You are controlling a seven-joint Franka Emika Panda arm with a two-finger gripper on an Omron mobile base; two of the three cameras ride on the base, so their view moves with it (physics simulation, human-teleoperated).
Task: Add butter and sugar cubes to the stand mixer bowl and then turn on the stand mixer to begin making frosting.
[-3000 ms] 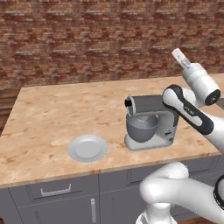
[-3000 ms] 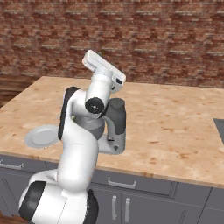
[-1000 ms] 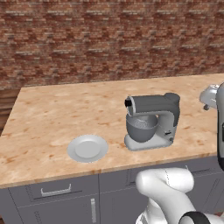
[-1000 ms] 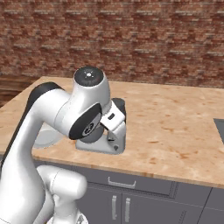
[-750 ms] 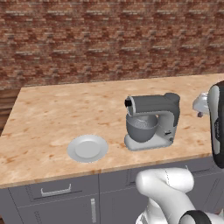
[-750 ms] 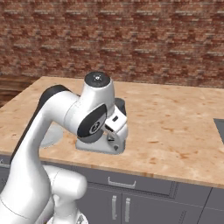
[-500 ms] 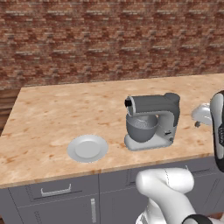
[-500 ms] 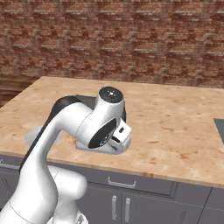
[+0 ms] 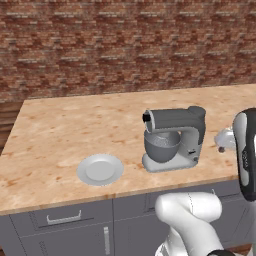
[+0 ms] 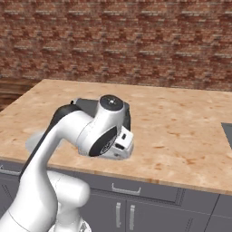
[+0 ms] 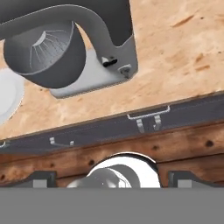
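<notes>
Fingers of the gripper stand spread wide, holding and touching nothing. The stand mixer sits near the counter's front edge with the stand mixer bowl under its head, a plate just to its left.

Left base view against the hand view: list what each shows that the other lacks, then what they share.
Left base view alone: the brick wall behind the counter, the whole plate to the left of the stand mixer, and the mixer's head seen from the side.

Hand view alone: the wire whisk seen from above inside the stand mixer bowl, the small black knob on the mixer, and the gripper with its fingers wide apart and empty.

Both: mixer, bowl, plate, wooden counter and grey drawers below.
</notes>
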